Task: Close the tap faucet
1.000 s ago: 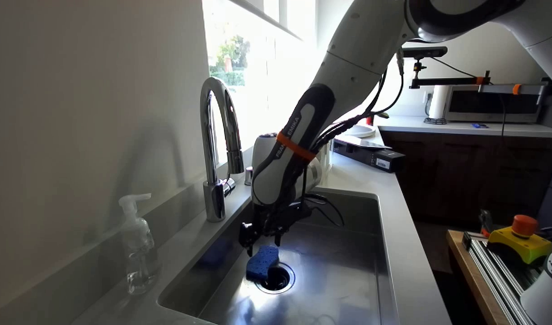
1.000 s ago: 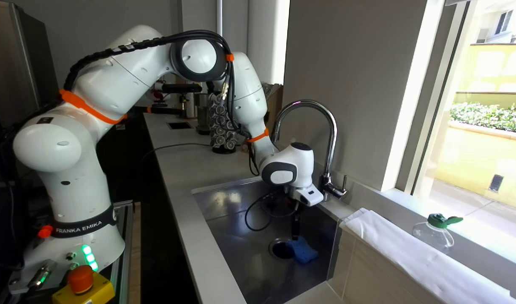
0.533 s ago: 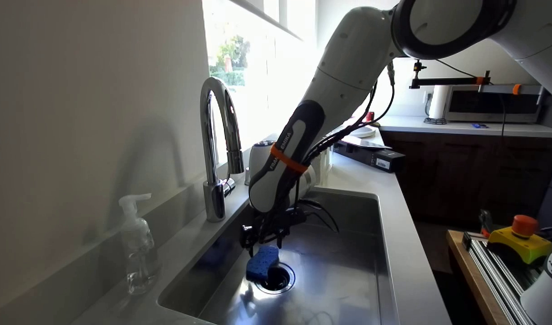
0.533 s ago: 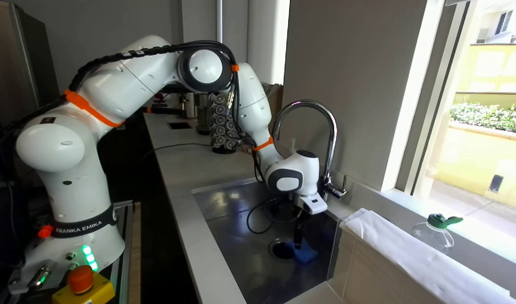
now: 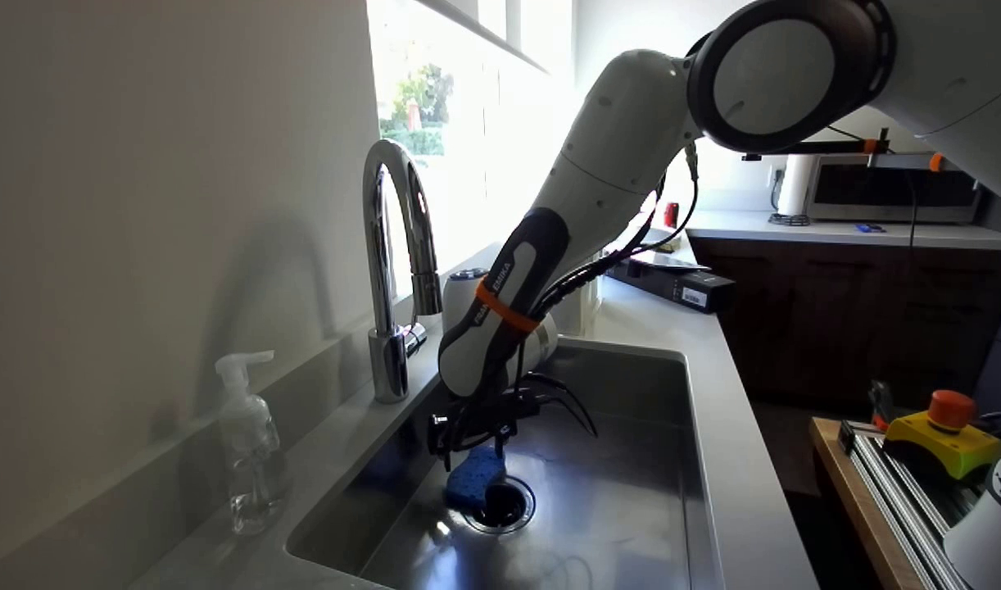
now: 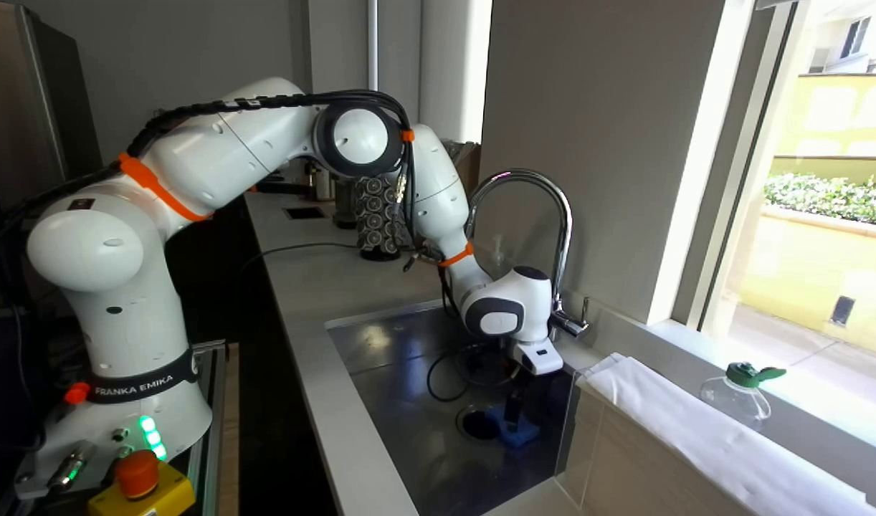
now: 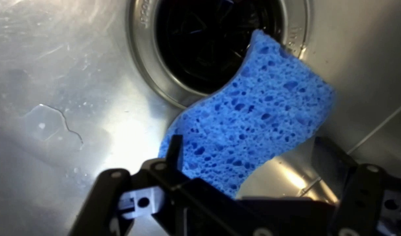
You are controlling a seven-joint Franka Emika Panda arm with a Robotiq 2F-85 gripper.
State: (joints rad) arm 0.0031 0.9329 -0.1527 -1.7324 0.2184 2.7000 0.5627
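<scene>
The tap faucet is tall chrome with a high arch. It stands behind the sink and also shows in an exterior view. Its small side lever sticks up beside the base. No water stream shows below the spout. My gripper is down inside the sink, below and apart from the faucet. In the wrist view my gripper is open, its fingers wide apart over a blue sponge. One finger overlaps the sponge's edge; I cannot tell if it touches. The faucet is out of the wrist view.
The sponge lies partly over the drain on the steel sink. A clear soap dispenser stands on the counter. A white cloth and a green-capped bottle are near the window. A black box lies beyond the sink.
The arm has lowered steadily, bringing my gripper down to the sponge and slightly toward the faucet-side wall of the sink. The faucet and sponge have not visibly moved.
</scene>
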